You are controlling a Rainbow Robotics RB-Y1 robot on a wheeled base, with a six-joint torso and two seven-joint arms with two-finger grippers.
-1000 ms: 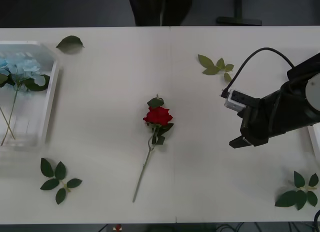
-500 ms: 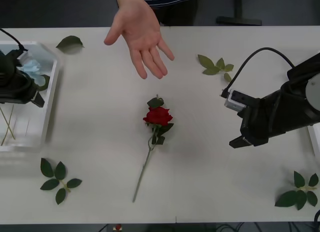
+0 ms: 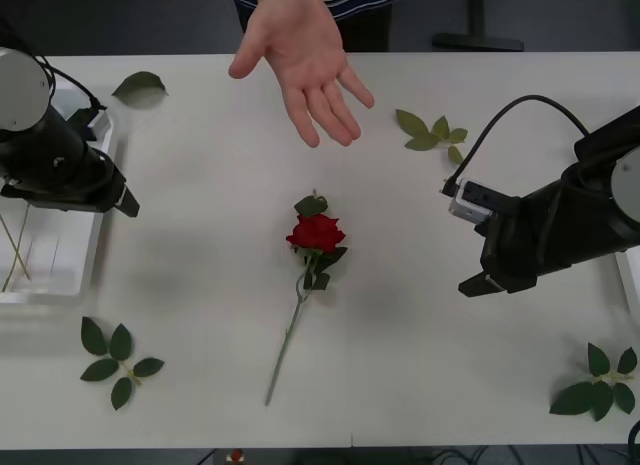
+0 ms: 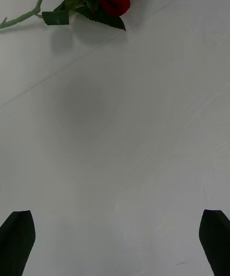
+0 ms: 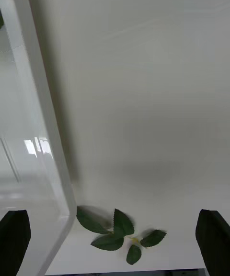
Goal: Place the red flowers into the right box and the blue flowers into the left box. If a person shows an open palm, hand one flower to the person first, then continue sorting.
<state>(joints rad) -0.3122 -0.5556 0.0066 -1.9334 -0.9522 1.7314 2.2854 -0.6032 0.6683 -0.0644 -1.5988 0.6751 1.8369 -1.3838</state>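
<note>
A person's open hand [image 3: 305, 70] now reaches about as far over the table's far edge as half a second ago, palm up. By the task's rule, a flower should go to it before sorting resumes. The single red rose [image 3: 316, 232] lies mid-table, untouched. The left gripper [image 3: 118, 197] has swung out past the left box [image 3: 62, 281], fingers spread wide and empty. The right gripper [image 3: 480, 282] hovers right of the rose, fingers likewise wide. Blue flowers probably remain in the box, hidden beneath the arm.

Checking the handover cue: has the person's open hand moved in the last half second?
Yes. The hand shifted slightly toward the robot's right, nearer the leaf sprig.
</note>
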